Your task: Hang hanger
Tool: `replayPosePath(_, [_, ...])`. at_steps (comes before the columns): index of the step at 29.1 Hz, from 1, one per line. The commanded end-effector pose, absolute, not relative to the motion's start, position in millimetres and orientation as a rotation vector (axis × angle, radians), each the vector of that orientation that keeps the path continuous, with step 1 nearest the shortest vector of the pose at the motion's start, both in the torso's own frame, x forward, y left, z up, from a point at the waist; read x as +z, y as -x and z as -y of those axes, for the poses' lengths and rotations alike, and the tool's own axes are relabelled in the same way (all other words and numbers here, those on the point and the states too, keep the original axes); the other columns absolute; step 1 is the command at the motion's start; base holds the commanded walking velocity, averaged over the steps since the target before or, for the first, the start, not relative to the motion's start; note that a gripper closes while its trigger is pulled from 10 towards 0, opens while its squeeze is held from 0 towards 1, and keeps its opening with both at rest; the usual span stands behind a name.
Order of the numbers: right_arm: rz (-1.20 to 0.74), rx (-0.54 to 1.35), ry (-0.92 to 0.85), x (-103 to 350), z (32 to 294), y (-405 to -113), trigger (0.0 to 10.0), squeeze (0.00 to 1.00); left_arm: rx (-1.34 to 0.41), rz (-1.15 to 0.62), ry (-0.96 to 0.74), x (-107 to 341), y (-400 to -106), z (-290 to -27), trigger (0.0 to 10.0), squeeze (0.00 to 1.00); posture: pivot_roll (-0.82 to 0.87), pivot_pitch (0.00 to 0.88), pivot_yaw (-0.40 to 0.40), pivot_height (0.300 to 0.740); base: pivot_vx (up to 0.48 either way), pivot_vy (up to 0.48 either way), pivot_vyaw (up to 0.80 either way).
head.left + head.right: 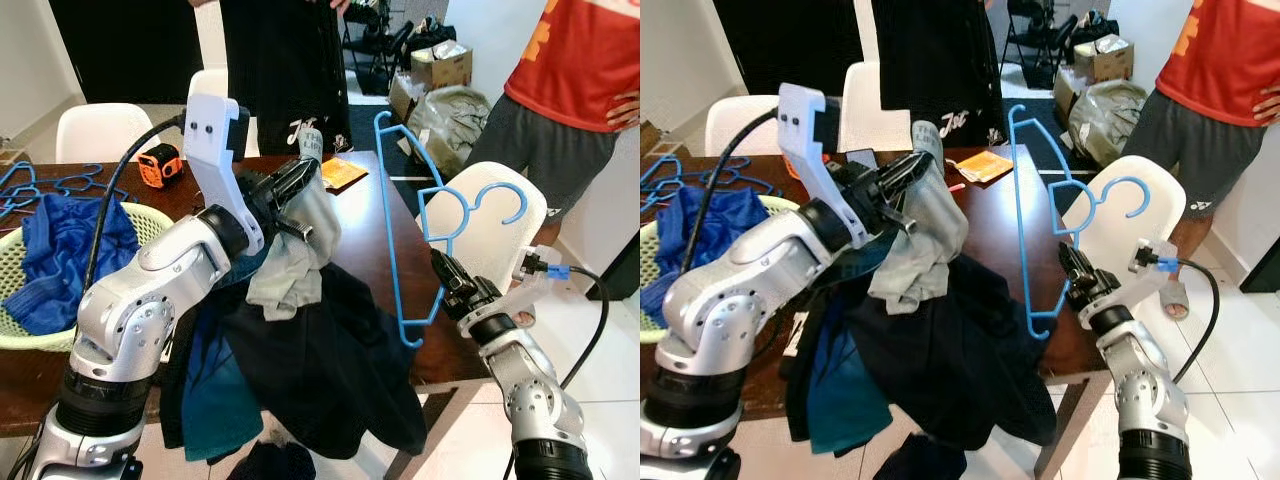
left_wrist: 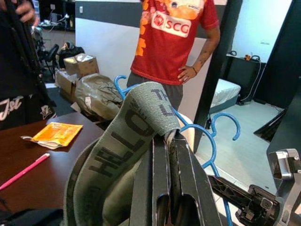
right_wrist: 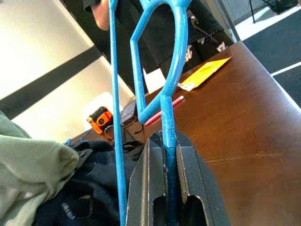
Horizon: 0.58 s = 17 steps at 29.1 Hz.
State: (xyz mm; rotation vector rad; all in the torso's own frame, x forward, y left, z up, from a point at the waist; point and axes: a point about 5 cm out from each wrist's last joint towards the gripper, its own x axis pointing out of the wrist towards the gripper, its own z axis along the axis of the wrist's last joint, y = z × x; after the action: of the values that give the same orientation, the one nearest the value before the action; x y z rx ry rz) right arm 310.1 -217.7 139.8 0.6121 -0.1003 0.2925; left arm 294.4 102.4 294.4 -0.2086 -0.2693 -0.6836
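Right gripper (image 1: 438, 262) pinches the blue hanger (image 1: 400, 230) by one bar, holding it upright over the table's right edge, hook (image 1: 497, 200) toward the white chair (image 1: 495, 240); left gripper (image 1: 305, 172) is clamped on the waistband of a grey-green garment (image 1: 295, 250), lifted above a dark clothes pile (image 1: 320, 360) on the brown table (image 1: 370, 235); green laundry basket (image 1: 150, 222) at left, probably with blue clothes; two people stand behind.

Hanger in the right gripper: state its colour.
The hanger clamped in the right gripper is bright blue plastic, clearest in the left eye view.
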Motion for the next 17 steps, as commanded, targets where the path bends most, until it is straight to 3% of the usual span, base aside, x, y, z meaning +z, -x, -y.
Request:
replayPosePath(1, [0.096, 0.276, -0.640, 138, 220, -311, 10.0, 0.00, -0.685, 0.261, 0.209, 291, -295, -102, 10.0, 0.00, 0.00, 0.000, -0.011, 0.740, -0.311, 0.000, 0.00])
replayPosePath(8, [0.084, 0.254, -0.641, 138, 221, -312, 10.0, 0.00, -0.683, 0.249, 0.211, 287, -295, -101, 10.0, 0.00, -0.01, 0.000, -0.011, 0.740, -0.311, 0.000, 0.00])
replayPosePath(15, [0.039, 0.220, -0.622, 134, 221, -313, 10.0, 0.00, -0.695, 0.227, 0.218, 280, -296, -98, 10.0, 0.00, -0.01, 0.000, -0.010, 0.740, -0.314, 0.000, -0.63])
replayPosePath(17, [0.033, 0.207, -0.625, 133, 222, -314, 10.0, 0.00, -0.696, 0.221, 0.224, 278, -296, -97, 10.0, 0.00, -0.01, 0.000, -0.010, 0.740, -0.311, 0.000, 0.00])
